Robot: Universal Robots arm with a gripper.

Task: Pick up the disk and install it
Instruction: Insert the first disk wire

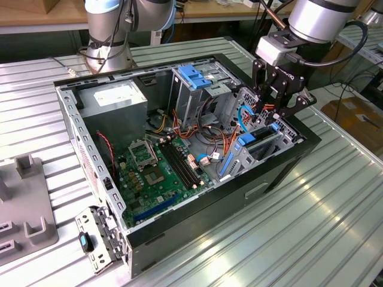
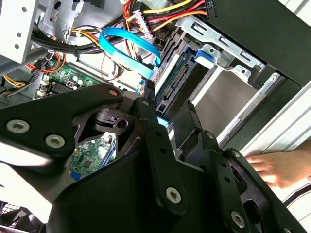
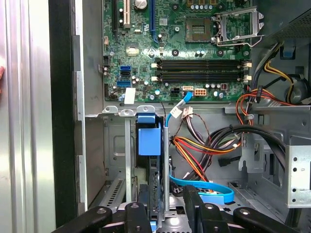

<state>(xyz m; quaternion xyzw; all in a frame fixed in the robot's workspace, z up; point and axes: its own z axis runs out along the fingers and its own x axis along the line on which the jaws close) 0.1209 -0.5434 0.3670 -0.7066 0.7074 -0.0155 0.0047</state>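
- At the exterior view's right end of the open computer case (image 1: 197, 230), which stands on the ribbed counter (image 1: 311, 239): tool (image 1: 275, 122) poised over the drive bay.
- Disk (image 3: 149, 141): on edge in the bay, blue carrier tab toward the motherboard (image 3: 194, 43).
- Tool straddles the disk's other end; whether it clamps cannot be told.
- A person's hand (image 2: 277, 167) shows at the edge of the wrist views, across bare counter from the case.
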